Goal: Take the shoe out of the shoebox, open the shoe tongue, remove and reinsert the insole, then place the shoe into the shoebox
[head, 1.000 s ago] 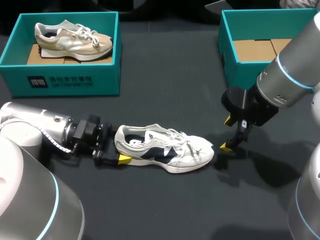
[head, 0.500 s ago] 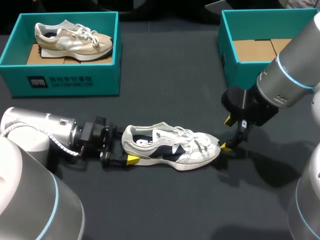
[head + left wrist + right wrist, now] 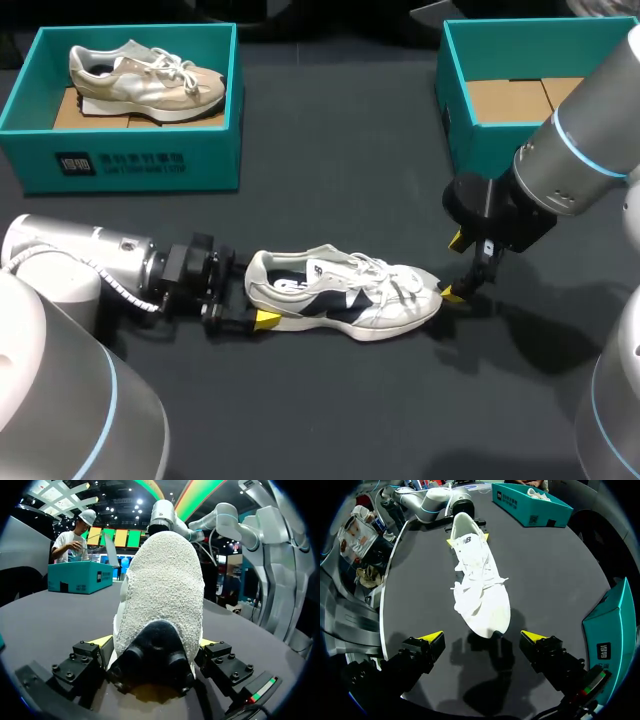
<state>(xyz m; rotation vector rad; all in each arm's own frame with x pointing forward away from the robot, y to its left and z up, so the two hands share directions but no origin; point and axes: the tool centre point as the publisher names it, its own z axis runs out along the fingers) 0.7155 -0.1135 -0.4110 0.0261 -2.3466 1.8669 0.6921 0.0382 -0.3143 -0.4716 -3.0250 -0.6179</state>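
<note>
Head view: bare dark table lies open through the middle and along the lower edge. At upper left a teal shoebox holds a beige shoe. At upper right a second teal box holds only a cardboard insert. The white-and-navy shoe lies on its sole at lower centre, outside both boxes. The left arm lies low from the left, and the right arm hangs down at the toe.

Left wrist view: the left gripper clasps the shoe's heel from both sides.

Right wrist view: the right gripper is spread wide, the toe just ahead between its tips.
</note>
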